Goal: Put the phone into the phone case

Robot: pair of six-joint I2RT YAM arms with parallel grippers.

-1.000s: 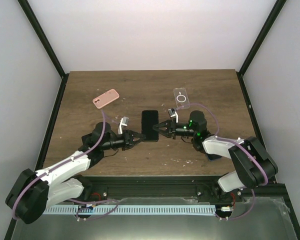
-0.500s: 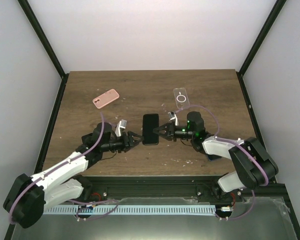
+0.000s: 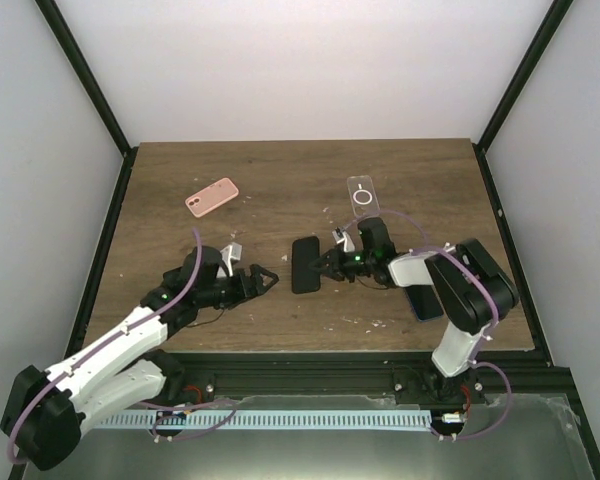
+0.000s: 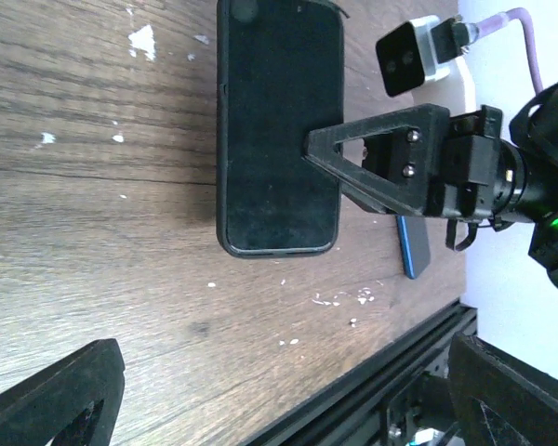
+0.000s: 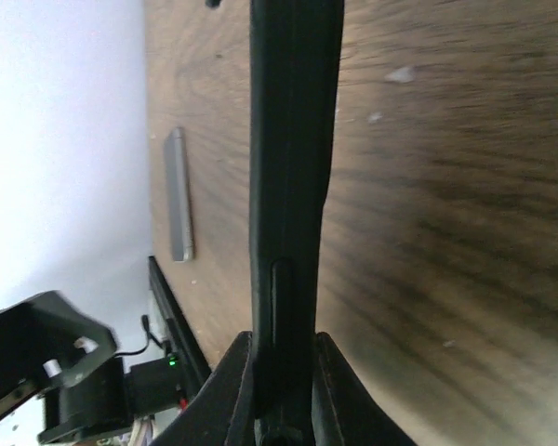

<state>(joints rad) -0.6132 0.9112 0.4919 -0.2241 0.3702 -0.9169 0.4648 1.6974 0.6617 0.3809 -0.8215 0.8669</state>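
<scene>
A black phone (image 3: 304,265) lies flat over the middle of the table, with a dark rim like a case running round its screen (image 4: 279,130). My right gripper (image 3: 323,266) is shut on its right long edge. The right wrist view shows the phone edge-on (image 5: 288,139), clamped in that gripper (image 5: 284,390). My left gripper (image 3: 264,280) stands open a little left of the phone, touching nothing. Its fingertips (image 4: 56,400) sit at the lower corners of the left wrist view. I cannot tell whether the phone rests on the wood or hovers just above it.
A pink phone case (image 3: 211,197) lies at the back left. A clear case with a ring (image 3: 363,195) lies at the back, right of centre. A blue slab (image 3: 421,301) sits under the right arm (image 4: 412,251). The black front rail (image 4: 391,372) edges the table.
My left gripper has opened, let go of the phone's left edge and drawn back to the left. The right gripper keeps its hold and has lowered the phone towards the table.
</scene>
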